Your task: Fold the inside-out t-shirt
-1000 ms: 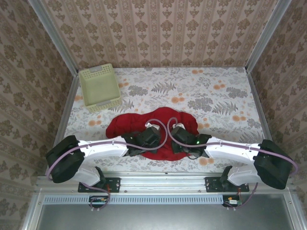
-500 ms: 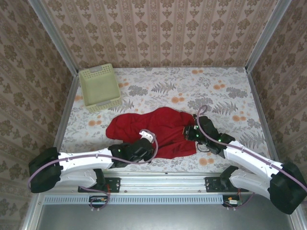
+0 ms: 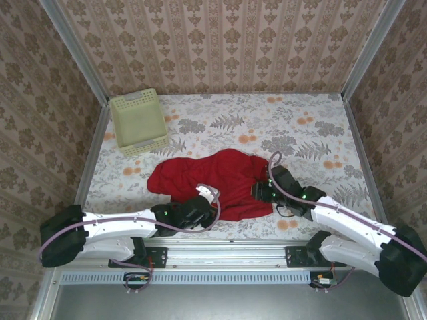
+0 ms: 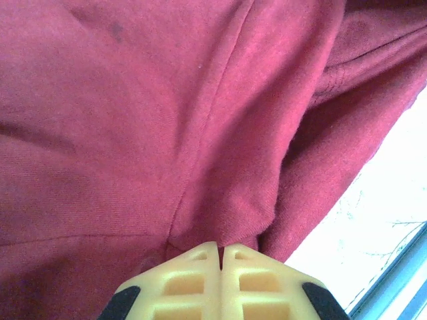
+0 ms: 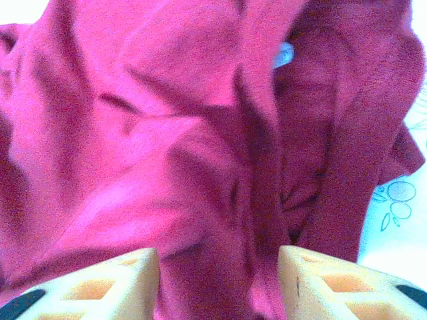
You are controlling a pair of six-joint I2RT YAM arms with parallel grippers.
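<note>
Two claws of mine are at the shirt (image 3: 227,177), which lies crumpled near the worktop's (image 3: 320,127) near edge, about midway along it. My left claw (image 4: 220,248) is squeezed fully closed, empty, just over the red cloth on the shirt's near side. My right claw (image 5: 217,280) stands partly open at the shirt's right side, jaws apart over loose cloth, gripping nothing. One basket (image 3: 138,122) stands toward the far left corner, apart from the shirt.
</note>
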